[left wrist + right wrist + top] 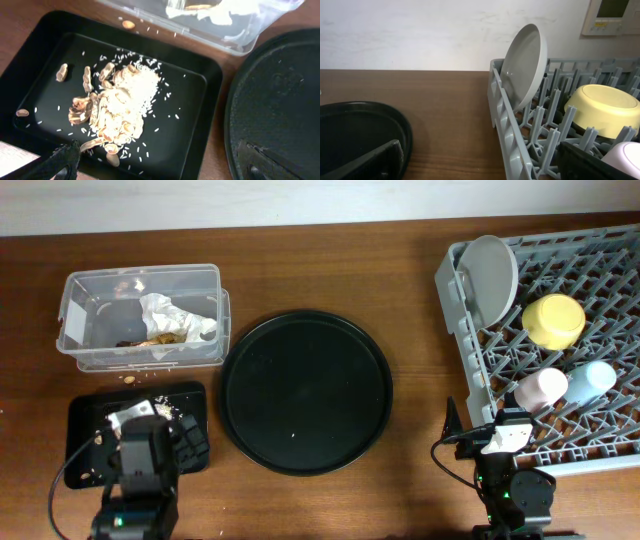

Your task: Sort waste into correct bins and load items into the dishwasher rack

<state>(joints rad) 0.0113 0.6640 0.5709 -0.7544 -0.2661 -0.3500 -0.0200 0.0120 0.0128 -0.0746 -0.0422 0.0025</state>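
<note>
The rack (470, 340) is standing at the right of the desk (410, 260). The plate (488, 278) is being held on edge between pegs at the rack's far left corner, its top leaning inward. The bowl (553, 320) is being propped tilted on pegs just beside it; whether mouth or base is being turned up cannot be told. The pink cup (541, 390) and blue cup (590, 383) are being kept on their sides, side by side, their long axes slanting from near-left to far-right.

At the far left, the tub (90, 358) is being set with its long axis running left to right, and the wrapper (175, 315) is being held inside it. Just nearer, the flat tray (190, 125) is being laid the same way, with scraps (115, 105) and pale crumbs being heaped on it. The round tray (305, 390) is being left between tub and rack.

The left jaws are being held wide apart over the flat tray, gripping nothing. The right jaws are being held wide apart near the rack's near left corner, likewise gripping nothing.
</note>
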